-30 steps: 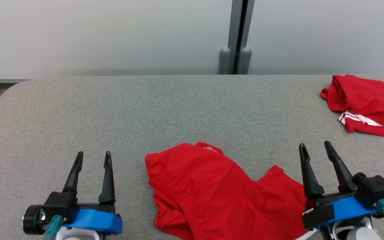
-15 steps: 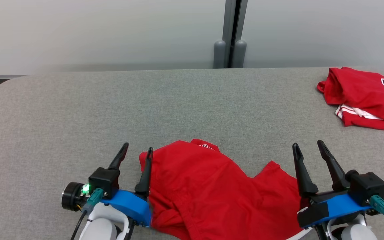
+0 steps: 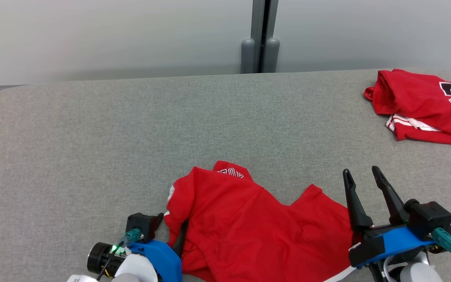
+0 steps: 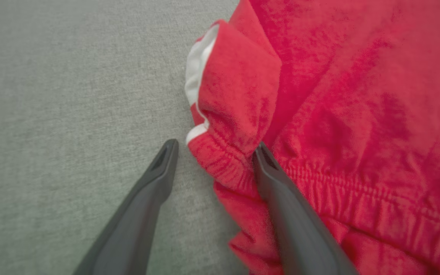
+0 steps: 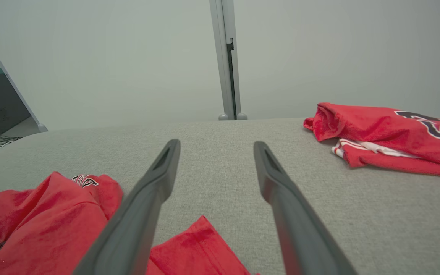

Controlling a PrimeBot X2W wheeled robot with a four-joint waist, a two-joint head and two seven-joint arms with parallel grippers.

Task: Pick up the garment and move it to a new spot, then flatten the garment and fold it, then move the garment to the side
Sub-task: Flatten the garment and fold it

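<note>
Two red items lie on the grey woven tabletop [image 3: 92, 137]. The crumpled red fleecy garment [image 3: 249, 219], with a gathered elastic waistband and white trim, sits at the near edge. A folded red jersey [image 3: 421, 105] rests far right. The left claw [image 4: 216, 145], spread wide, straddles the waistband's corner, one finger touching cloth. The right claw [image 3: 360, 170], equally wide, holds nothing.

We find the garment [image 3: 249, 223] lying on the table [image 3: 92, 137] between our two grippers. Its left corner sits between the fingers of the left gripper [image 4: 216, 145], and the right-hand finger lies against the cloth. The right gripper [image 3: 360, 171] stands at the garment's right edge. A second garment [image 3: 425, 109] lies well ahead of the right gripper and to its right, near the table's far edge.
</note>
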